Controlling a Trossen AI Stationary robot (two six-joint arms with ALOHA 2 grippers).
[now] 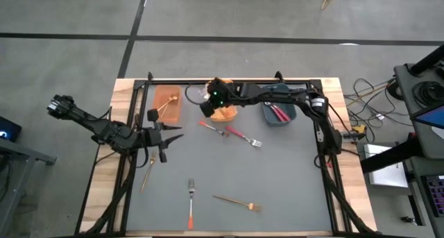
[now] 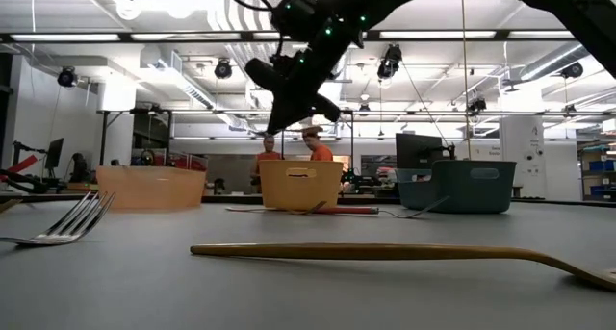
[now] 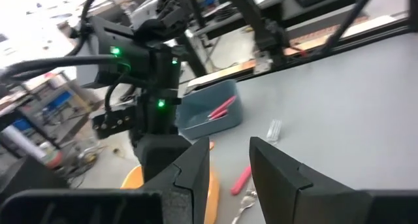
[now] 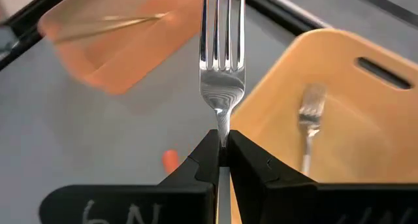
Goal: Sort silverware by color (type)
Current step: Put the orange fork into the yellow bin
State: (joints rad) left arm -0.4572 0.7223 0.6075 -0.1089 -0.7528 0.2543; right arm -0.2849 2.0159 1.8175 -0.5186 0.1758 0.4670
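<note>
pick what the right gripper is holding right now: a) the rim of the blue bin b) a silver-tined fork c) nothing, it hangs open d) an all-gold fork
b: in the right wrist view the right gripper is shut on the neck of a silver-tined fork, tines pointing away from it, beside the yellow bin.

Three rectangular plastic bins stand in a row along the far edge of the dark grey table mat: a translucent orange bin, a yellow-orange bin and a blue-grey bin. The mat lies on a light wooden tabletop.
</note>
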